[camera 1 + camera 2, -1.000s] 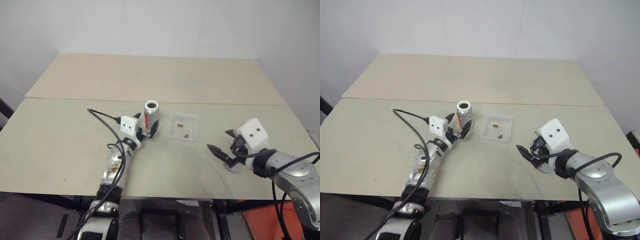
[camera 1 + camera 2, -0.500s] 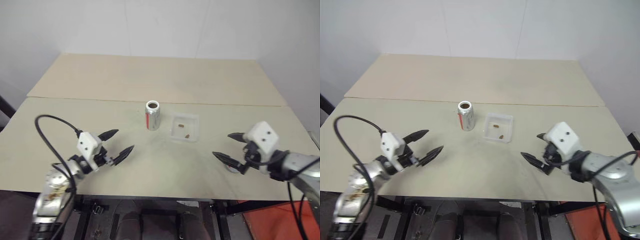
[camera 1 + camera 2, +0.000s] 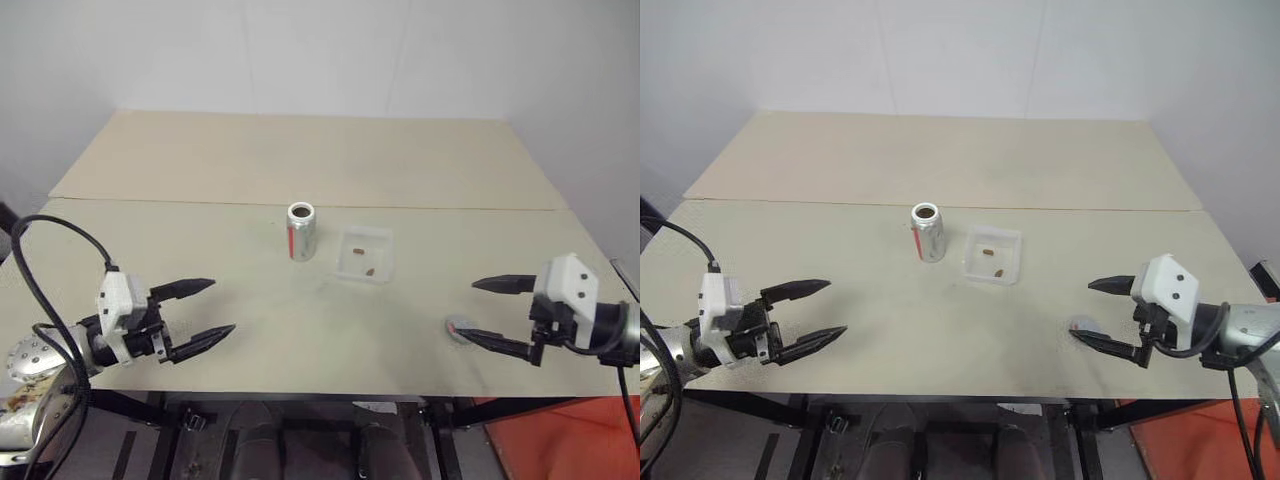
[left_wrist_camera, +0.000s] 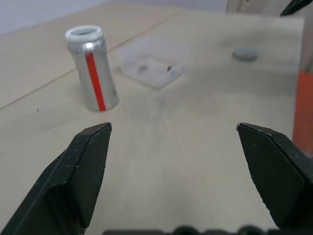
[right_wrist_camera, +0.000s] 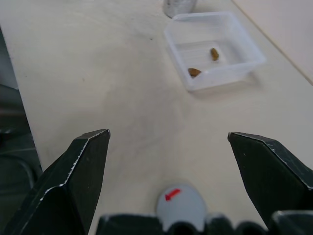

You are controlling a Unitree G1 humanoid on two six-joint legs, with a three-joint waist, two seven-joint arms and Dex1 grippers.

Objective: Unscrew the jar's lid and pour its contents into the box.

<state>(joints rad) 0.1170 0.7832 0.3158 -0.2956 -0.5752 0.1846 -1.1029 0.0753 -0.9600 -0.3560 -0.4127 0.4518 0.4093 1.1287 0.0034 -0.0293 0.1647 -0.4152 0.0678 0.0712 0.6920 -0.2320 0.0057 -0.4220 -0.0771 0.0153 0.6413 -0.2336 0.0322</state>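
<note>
Pincers (image 3: pixel 205 310) (image 3: pixel 492 312) wide apart, gaping, empty

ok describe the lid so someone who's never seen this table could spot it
On the tan table, look to the near edge on the right side, well in front of the clear box. The lid lies flat there beside the right hand: a small grey disc, red mark on top.
</note>
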